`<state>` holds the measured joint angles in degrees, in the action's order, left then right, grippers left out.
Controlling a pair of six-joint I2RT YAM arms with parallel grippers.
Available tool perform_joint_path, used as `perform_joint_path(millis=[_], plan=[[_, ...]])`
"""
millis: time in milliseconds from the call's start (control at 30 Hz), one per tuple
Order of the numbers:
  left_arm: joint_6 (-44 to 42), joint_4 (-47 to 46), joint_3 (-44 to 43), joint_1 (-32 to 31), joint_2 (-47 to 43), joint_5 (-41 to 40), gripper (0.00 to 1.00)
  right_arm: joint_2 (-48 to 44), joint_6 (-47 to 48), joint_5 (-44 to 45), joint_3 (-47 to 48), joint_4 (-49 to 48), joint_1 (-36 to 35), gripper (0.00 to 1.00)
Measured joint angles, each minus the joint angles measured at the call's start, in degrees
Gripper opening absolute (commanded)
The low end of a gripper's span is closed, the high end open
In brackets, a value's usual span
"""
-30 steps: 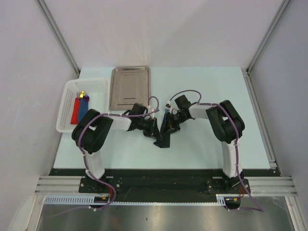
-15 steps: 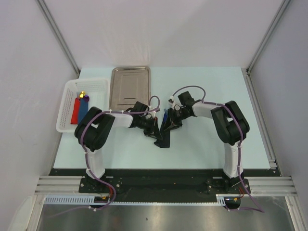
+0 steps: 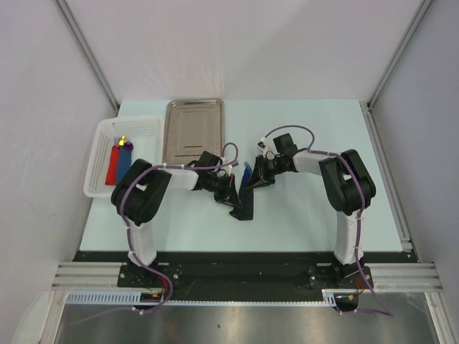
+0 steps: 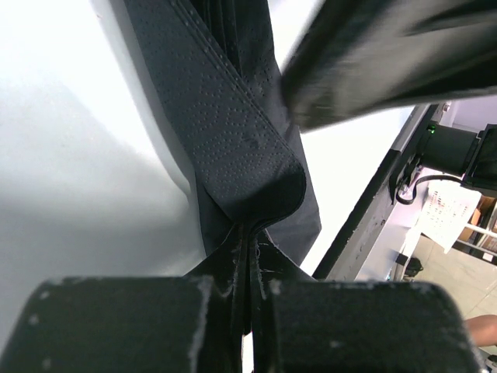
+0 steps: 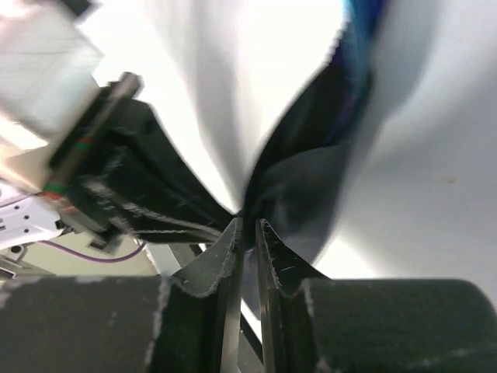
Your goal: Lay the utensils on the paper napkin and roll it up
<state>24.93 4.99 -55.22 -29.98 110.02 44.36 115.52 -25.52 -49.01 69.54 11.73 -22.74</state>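
Observation:
The black paper napkin point(image 3: 244, 198) lies folded into a narrow bundle at mid-table between my two grippers. My left gripper point(image 3: 228, 188) is shut on its left edge; the left wrist view shows a folded embossed band of napkin point(image 4: 241, 155) running into the closed jaws. My right gripper point(image 3: 256, 179) is shut just above the napkin, seen as a dark fold point(image 5: 311, 186) in the right wrist view. The bright blue utensil point(image 3: 247, 170) sticks out of the bundle's far end and shows blurred in the right wrist view point(image 5: 362, 31). The dark purple utensil is hidden.
A shiny steel tray point(image 3: 193, 130) lies at the back left of the table. A white basket point(image 3: 107, 132) to its left holds a flat red piece point(image 3: 111, 166), a flat blue piece point(image 3: 123, 163) and small items. The arms nearly meet at mid-table.
My right gripper has shifted slightly to the right and away without holding the napkin. The blue utensil's tip shows more. The left arm has barely moved.

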Motion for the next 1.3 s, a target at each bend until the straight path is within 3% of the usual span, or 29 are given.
perform_joint_path(millis=[533,767,1300], plan=[[0.04,0.11,-0.22,0.20,0.09,0.79,0.00,3.41,-2.03,-1.46,-2.27,-3.56,0.22,0.15],[0.76,2.03,-1.53,-0.02,-0.07,0.74,0.00,3.58,-2.56,-0.85,-2.23,-3.61,-0.04,0.09],[8.52,-4.11,-3.15,-2.38,-1.03,2.40,0.01,4.24,-2.97,1.25,-0.35,-1.05,-1.11,0.03]])
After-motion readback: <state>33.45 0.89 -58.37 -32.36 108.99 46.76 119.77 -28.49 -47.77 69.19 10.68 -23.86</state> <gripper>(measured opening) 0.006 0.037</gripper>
